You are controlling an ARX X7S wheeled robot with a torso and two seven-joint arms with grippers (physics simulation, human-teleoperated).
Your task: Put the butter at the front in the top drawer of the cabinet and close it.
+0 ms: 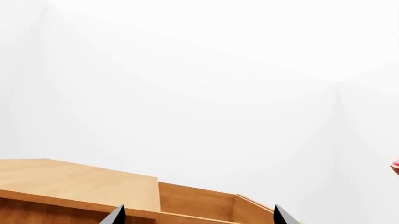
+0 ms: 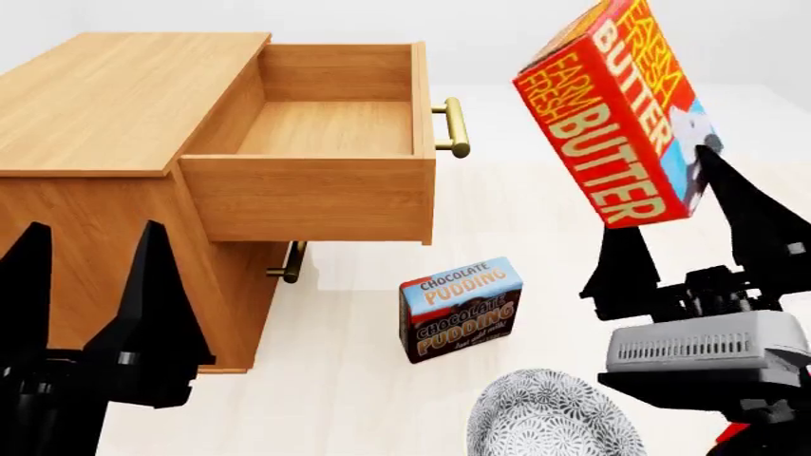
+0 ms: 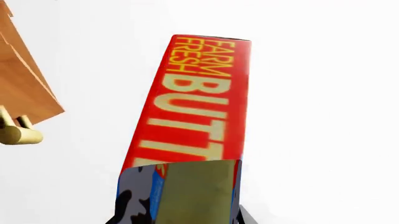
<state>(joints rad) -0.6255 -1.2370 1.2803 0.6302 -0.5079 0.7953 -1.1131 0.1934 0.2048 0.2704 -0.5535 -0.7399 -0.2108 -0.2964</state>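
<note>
Left wrist view: the left gripper (image 1: 196, 215), its fingertips spread apart and holding nothing, looks over the cabinet (image 1: 74, 184).

Head view: the right gripper (image 2: 690, 237) clamps the butter (image 2: 621, 114) aloft, right of the pulled-out top drawer (image 2: 323, 190). Near the chocolate pudding box (image 2: 461, 307) sits a patterned bowl (image 2: 552, 418).

Right wrist view: the butter box rises tilted; the drawer's brass handle (image 3: 18, 133) shows at left.

Cabinet (image 2: 114, 104) matt honey wood w/ brass handle (image 2: 457, 128); butter (image 2: 621, 114) box glossy printed card.

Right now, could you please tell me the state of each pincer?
Left pincer: open, holding nothing.
Right pincer: closed on the butter box, held up in the air.
</note>
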